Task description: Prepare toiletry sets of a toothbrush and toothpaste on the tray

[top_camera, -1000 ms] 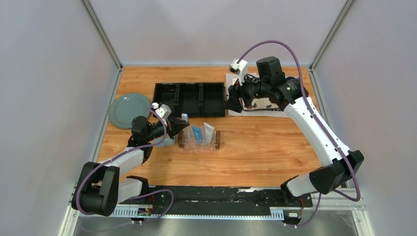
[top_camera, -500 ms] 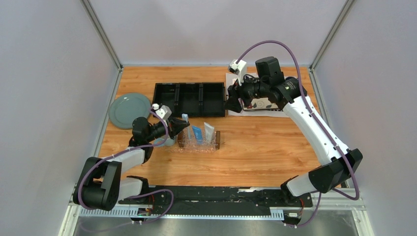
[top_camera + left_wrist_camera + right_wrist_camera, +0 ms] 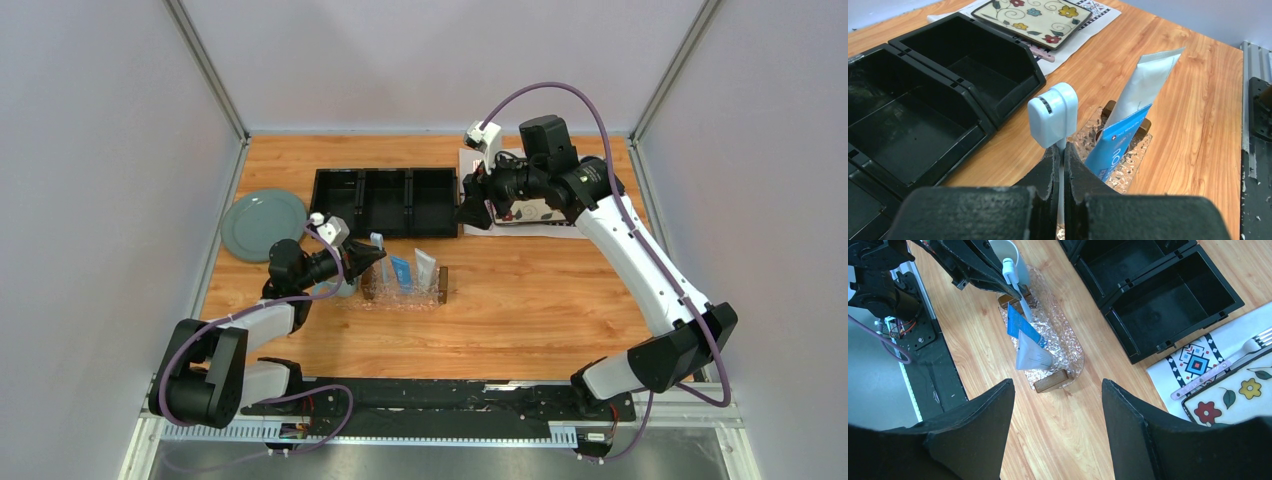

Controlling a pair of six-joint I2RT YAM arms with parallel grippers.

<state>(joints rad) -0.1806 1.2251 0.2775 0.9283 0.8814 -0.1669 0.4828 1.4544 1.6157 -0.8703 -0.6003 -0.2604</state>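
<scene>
While left tool [image 3: 1060, 151] pinches one toothbrush [image 3: 1053, 114] at tray [image 3: 1131, 159], right tool [image 3: 1057, 386] spread; two tubes [image 3: 1032, 358].

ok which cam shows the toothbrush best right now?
Left wrist: the toothbrush head fills centre frame, its handle pinched in the left gripper. Right wrist shows it small and slanted, at the tray; top external shows only a pale sliver.

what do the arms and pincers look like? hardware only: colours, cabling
The left arm and right arm have white link shells with black joints and bases. A purple cable runs along each, and a small white camera block sits at each wrist. The left pincer and right pincer have matte black, wedge-shaped fingers.
</scene>
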